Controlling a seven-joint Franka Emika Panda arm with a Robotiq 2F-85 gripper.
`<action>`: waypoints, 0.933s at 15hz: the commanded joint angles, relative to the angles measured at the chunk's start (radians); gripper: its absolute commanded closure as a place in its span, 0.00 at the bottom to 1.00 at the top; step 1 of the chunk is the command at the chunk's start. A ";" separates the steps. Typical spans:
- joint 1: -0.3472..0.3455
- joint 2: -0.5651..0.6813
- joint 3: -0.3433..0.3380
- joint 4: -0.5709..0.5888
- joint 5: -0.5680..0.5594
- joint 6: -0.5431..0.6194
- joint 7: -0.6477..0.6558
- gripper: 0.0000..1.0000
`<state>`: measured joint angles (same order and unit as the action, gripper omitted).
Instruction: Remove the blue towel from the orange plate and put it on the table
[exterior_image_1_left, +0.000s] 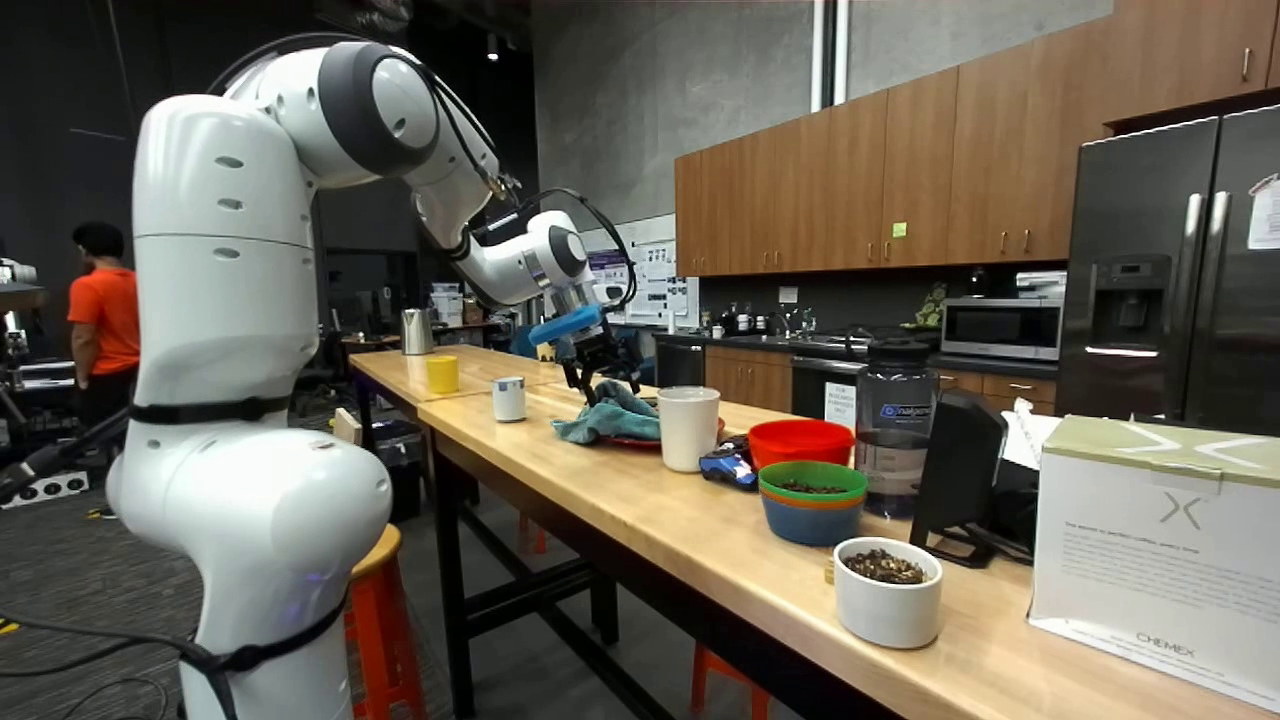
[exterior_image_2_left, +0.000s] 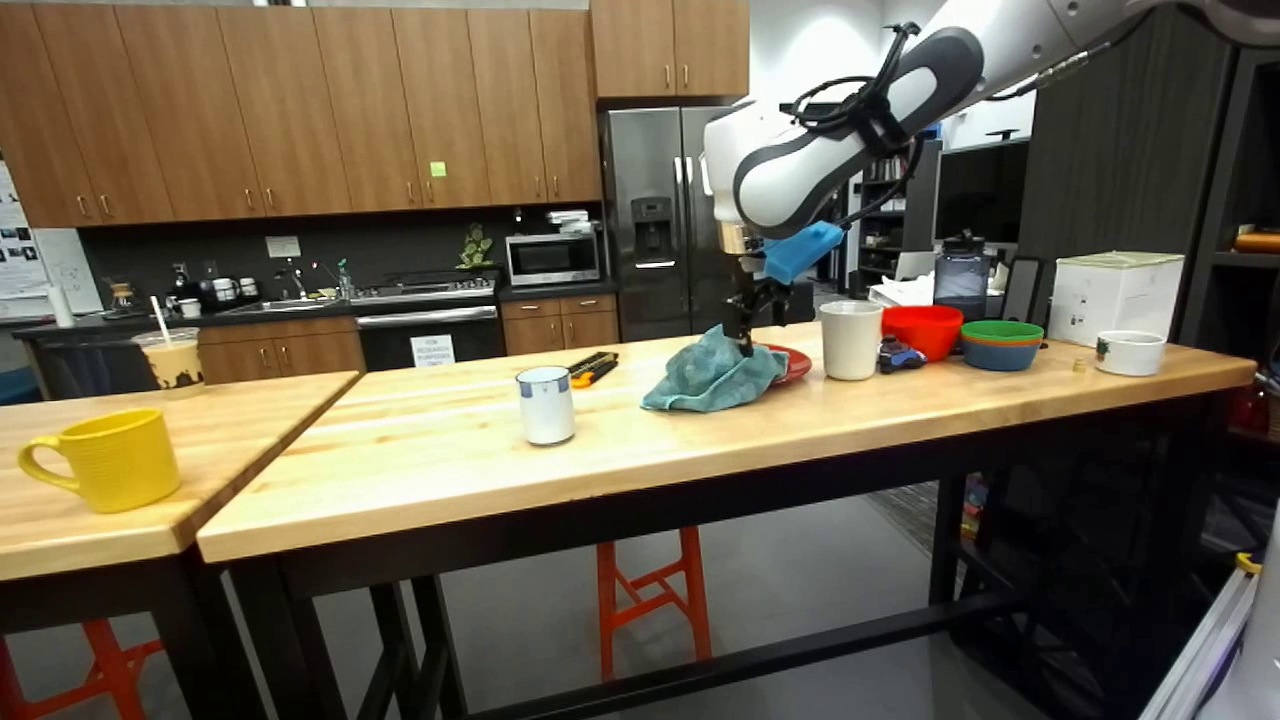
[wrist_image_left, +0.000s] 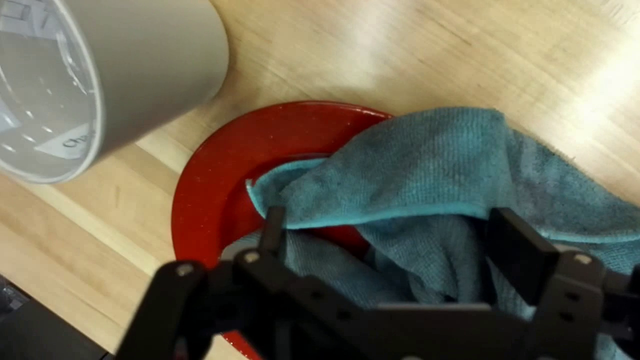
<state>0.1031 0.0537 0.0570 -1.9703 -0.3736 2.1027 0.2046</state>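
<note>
Yellow mug (exterior_image_2_left: 128, 462), red bowl (exterior_image_2_left: 922, 332) — microwave (exterior_image_2_left: 553, 261), fridge (exterior_image_2_left: 655, 225)

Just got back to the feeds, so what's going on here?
The robot arm has its tool down at the blue towel, jaws apart with cloth between them, and no grip shows. The towel lies bunched, partly on the red plate and partly spilling past its rim onto the table. Taking it off the plate is not yet done.
</note>
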 joint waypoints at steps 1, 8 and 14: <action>-0.003 0.005 0.008 0.025 0.042 -0.019 -0.009 0.00; 0.012 -0.024 0.042 0.058 0.303 -0.155 -0.008 0.00; 0.004 -0.053 0.043 0.023 0.336 -0.182 -0.011 0.00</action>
<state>0.1157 0.0335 0.1073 -1.9106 -0.0565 1.9472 0.2056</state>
